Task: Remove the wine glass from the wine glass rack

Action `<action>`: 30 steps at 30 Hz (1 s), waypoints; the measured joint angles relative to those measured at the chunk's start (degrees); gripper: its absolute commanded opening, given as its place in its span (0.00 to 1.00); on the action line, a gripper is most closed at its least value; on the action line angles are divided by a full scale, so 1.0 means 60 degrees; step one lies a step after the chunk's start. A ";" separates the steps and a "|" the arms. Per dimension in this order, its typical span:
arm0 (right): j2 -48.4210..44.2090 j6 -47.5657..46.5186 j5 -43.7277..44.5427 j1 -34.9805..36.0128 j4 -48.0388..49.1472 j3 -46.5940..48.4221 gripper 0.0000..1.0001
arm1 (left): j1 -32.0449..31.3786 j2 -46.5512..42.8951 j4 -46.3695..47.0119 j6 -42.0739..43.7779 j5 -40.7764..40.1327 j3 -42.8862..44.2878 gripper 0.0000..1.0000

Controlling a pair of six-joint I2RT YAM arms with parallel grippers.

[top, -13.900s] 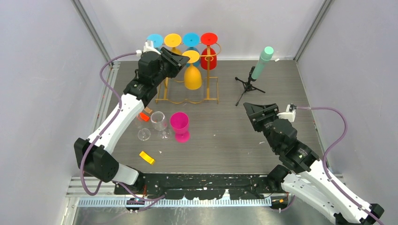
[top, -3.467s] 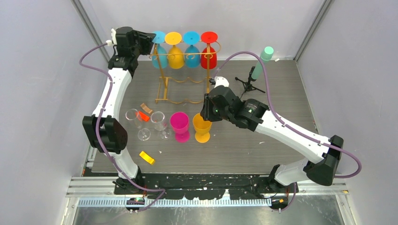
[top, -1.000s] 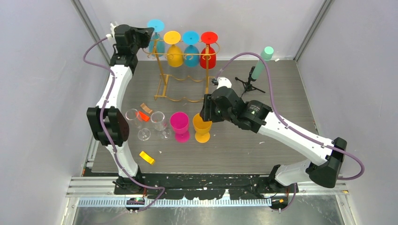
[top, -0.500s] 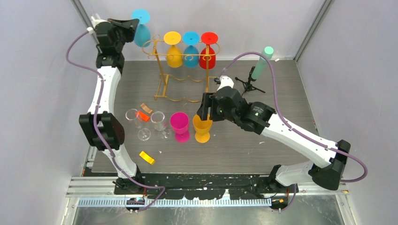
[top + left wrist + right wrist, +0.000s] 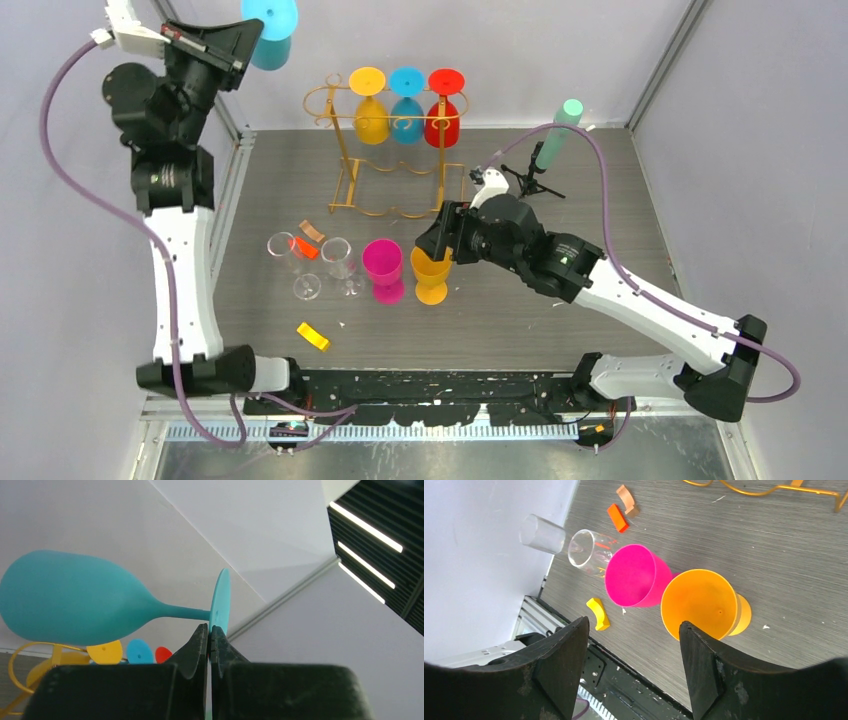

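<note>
My left gripper is raised high at the far left, clear of the rack. It is shut on the foot disc of a teal wine glass. In the left wrist view the gripper pinches the disc's edge and the teal wine glass lies sideways. The gold wire wine glass rack stands at the back centre, with yellow, blue and red glasses hanging on it. My right gripper is open and empty just above an upright orange glass; it also shows in the right wrist view.
A pink glass stands beside the orange one. Clear glasses and small orange and yellow pieces lie at the left. A black tripod with a green cylinder stands at the back right. Walls close off both sides.
My left gripper has pulled the teal glass off the rack's left end and carried it up and to the left. My right gripper stays open by the orange glass.
</note>
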 measured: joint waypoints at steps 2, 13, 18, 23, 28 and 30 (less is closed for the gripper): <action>-0.0222 0.0069 -0.0124 0.0000 0.0306 -0.0240 0.74 | 0.0000 -0.0667 -0.0419 0.0142 0.0433 -0.0124 0.00; -0.1581 0.0874 -0.0776 0.0000 0.4087 -0.2379 0.83 | -0.0313 -0.3818 0.0087 -0.2557 0.2801 -0.3643 0.00; -0.2138 0.1242 -0.0794 0.0000 0.5890 -0.3315 0.83 | -0.0929 -0.3814 0.1279 -0.4615 0.3257 -0.5020 0.00; -0.2969 0.1406 -0.0284 0.0000 0.7184 -0.4000 0.82 | -0.1836 -0.4044 0.2208 -0.6426 0.3173 -0.6579 0.00; -0.3187 0.1435 0.0466 -0.0004 0.7821 -0.4160 0.78 | -0.2175 -0.4426 0.2703 -0.7723 0.2776 -0.7471 0.00; -0.3049 0.1432 0.0656 -0.0011 0.7865 -0.4120 0.78 | -0.2306 -0.4390 0.2911 -0.8076 0.2594 -0.7504 0.00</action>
